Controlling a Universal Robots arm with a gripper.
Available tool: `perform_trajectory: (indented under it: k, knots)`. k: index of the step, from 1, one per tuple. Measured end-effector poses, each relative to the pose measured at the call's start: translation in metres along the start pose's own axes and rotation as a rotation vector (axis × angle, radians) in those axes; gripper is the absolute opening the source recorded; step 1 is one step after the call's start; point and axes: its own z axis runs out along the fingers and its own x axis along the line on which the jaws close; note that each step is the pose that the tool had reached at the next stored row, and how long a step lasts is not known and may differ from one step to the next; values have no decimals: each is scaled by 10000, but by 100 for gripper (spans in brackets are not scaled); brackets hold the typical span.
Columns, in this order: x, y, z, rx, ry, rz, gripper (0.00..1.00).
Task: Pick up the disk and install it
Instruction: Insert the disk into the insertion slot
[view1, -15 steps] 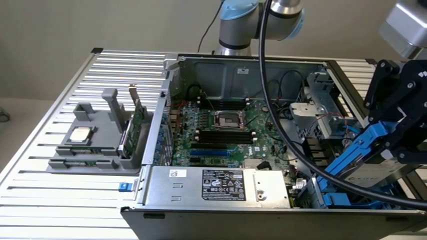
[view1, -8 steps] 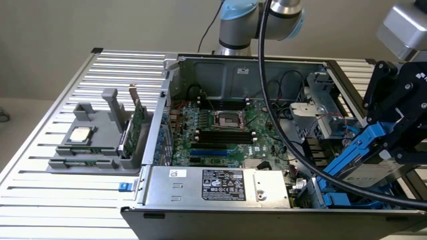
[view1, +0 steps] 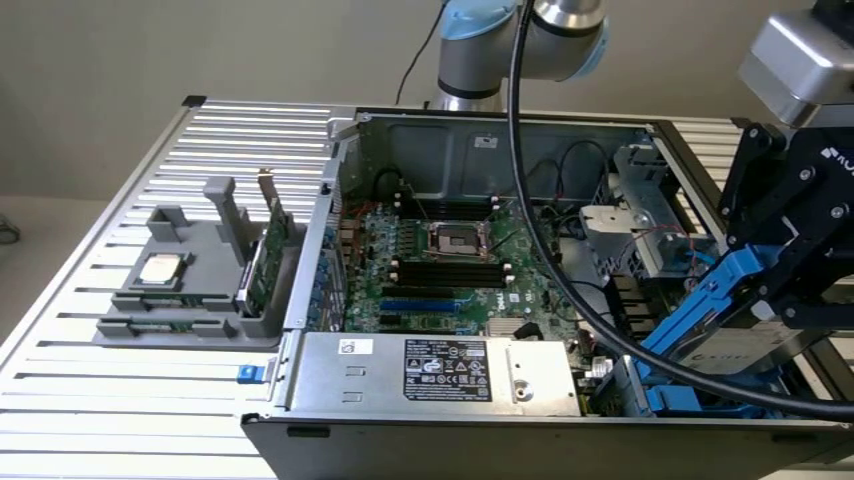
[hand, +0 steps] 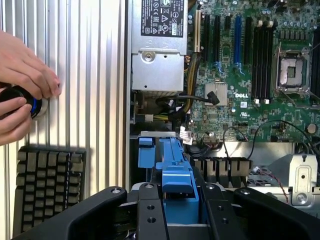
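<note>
Disk (view1: 734, 345) sits clamped between our claw's (hand: 181, 207) jaws, tilted, with the open computer case (view1: 427, 150) just beneath the claw. We judge it rigid, weighty and shock-sensitive, best held by its blue carrier rails.

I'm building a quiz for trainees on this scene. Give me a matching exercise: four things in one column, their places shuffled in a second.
1. disk
2. processor chip
3. power supply
4. hand

A. on the grey holder, outside the case
B. on a round knob near the keyboard
C. held in the gripper, tilted
D. mounted in the case, label up

Pairs: 1-C, 2-A, 3-D, 4-B
</note>
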Motion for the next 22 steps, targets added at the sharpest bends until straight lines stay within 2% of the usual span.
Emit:
perform_trajectory:
  k: [8, 16, 18, 22]
  knots:
    - [-1, 1, 2, 51, 1, -2, 33]
    - [0, 1, 3, 156, 4, -7, 33]
    - [0, 0, 4, 202, 3, -11, 33]
    - [0, 2, 6, 219, 4, -11, 33]
